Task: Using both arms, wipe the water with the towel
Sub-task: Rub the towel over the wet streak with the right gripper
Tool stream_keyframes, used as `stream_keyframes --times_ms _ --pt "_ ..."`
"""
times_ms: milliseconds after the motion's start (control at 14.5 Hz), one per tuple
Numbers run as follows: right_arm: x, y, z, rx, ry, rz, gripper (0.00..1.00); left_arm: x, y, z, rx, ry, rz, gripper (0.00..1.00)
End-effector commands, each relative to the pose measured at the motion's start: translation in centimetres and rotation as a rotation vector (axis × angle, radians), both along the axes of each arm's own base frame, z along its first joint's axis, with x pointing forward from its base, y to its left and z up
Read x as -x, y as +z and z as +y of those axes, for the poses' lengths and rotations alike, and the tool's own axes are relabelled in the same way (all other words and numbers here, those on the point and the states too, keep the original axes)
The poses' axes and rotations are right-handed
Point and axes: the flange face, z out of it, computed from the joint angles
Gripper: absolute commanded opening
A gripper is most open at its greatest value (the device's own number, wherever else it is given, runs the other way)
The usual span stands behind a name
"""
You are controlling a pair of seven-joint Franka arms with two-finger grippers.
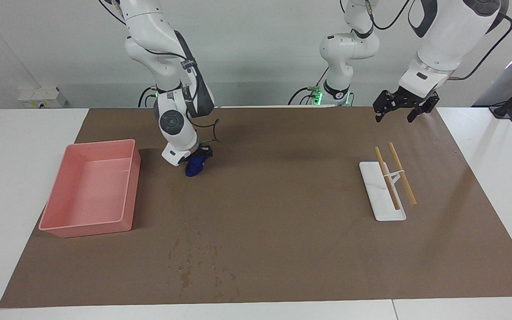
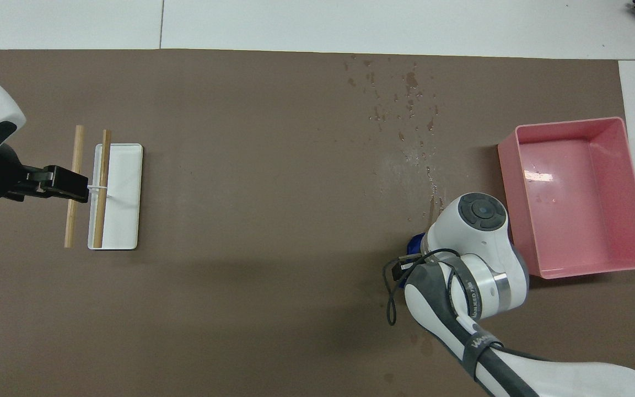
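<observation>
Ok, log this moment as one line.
right claw: shut on blue towel, beside pink bin | left claw: waiting above rack | water: being wiped

Two glossy white jointed robot arms (image 1: 167, 53) (image 1: 442, 40) with grey-black joints, looping black cables, green base lights, black grippers.
</observation>
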Motion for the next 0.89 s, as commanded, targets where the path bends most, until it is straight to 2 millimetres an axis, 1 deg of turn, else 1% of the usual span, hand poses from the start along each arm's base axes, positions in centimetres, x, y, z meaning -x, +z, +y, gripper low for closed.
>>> stream_keyframes --times_ms 0,69,275,344,413,481,619,756,825 --pt "-0.1 -0.8 -0.6 -0.044 0.016 -0.061 0.00 0.7 0.0 0.3 -0.016 -0.003 -0.010 1.00" --pt "-1.0 -1.1 -1.4 -0.066 0.047 -0.100 0.00 0.7 0.0 0.2 -0.016 -0.004 -0.010 1.00" --pt "-4.0 -1.2 -6.5 -0.106 0.169 -0.199 0.00 0.6 0.0 0.4 -0.016 -0.001 -0.010 1.00" --pt "-5.0 -1.0 -7.8 -0.110 0.192 -0.223 0.00 0.6 0.0 0.4 -0.016 -0.001 -0.010 1.00" --pt "-5.8 -0.8 -8.7 -0.101 0.218 -0.248 0.00 0.7 0.0 0.3 -0.016 -0.003 -0.010 1.00" --pt "-6.4 -0.8 -8.9 -0.086 0.249 -0.280 0.00 0.7 0.0 0.3 -0.016 -0.003 -0.010 1.00" --pt "-7.9 -0.4 -8.5 -0.050 0.327 -0.352 0.00 0.7 0.0 0.3 -0.016 -0.003 -0.010 1.00" --pt "-9.5 0.4 -8.2 -0.008 0.416 -0.400 0.00 0.7 0.0 0.4 -0.016 -0.001 -0.008 1.00" --pt "-10.1 0.6 -8.1 0.000 0.432 -0.409 0.00 0.7 0.0 0.4 -0.016 -0.001 -0.008 1.00"
